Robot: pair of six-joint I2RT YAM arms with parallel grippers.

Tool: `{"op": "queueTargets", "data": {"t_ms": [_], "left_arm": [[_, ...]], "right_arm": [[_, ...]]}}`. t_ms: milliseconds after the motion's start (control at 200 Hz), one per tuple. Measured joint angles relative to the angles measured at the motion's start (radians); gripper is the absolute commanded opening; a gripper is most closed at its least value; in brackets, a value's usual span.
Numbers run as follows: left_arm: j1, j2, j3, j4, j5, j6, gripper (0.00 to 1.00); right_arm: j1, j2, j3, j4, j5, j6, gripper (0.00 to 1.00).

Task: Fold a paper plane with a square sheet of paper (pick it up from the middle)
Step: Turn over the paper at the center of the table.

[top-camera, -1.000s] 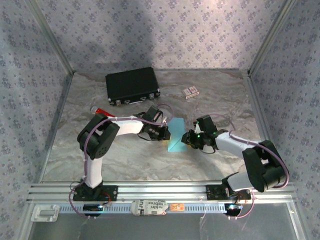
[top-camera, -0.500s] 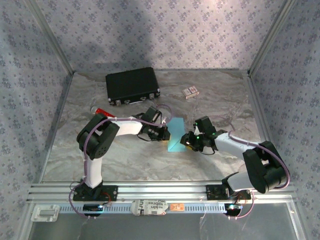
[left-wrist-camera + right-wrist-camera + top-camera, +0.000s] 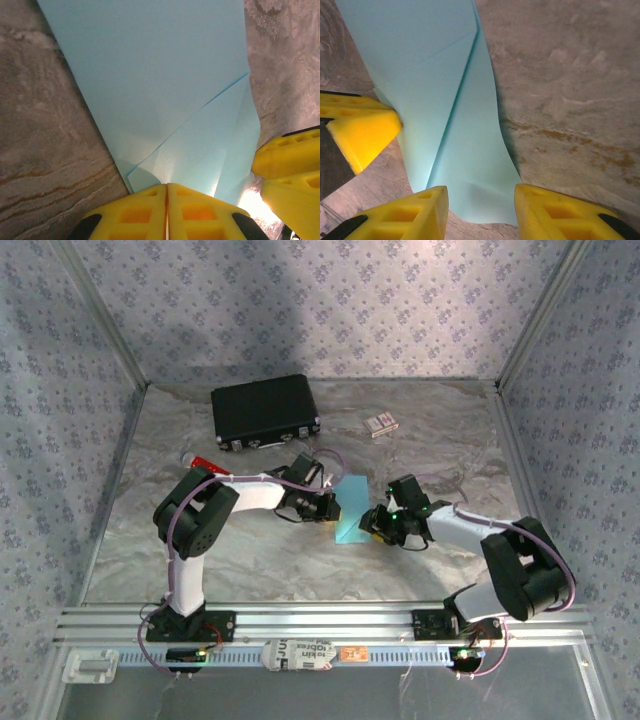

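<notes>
The square sheet of paper, light cyan-blue, lies on the table between the two grippers, partly folded with a diagonal crease. My left gripper is shut, and its yellow tips rest against the sheet's left edge with no paper visible between them. My right gripper is open. Its two fingers stand on either side of the sheet's curled near end without pinching it. The left gripper's fingers touch the paper's edge in the right wrist view. The paper plane is still being folded.
A black case sits at the back left, a small patterned card box at the back middle, and a red tube beside the left arm. Patterned walls close in the table on three sides.
My right gripper has opened wider and shifted slightly left along the sheet. The left gripper has stayed shut at the paper's edge.
</notes>
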Motion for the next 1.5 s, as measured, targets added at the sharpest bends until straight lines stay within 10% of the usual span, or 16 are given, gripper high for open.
{"op": "queueTargets", "data": {"t_ms": [1499], "left_arm": [[0.0,0.0,-0.002,0.005,0.003,-0.023,0.08]], "right_arm": [[-0.108,0.162,0.028,0.307,-0.09,0.028,0.32]]}}
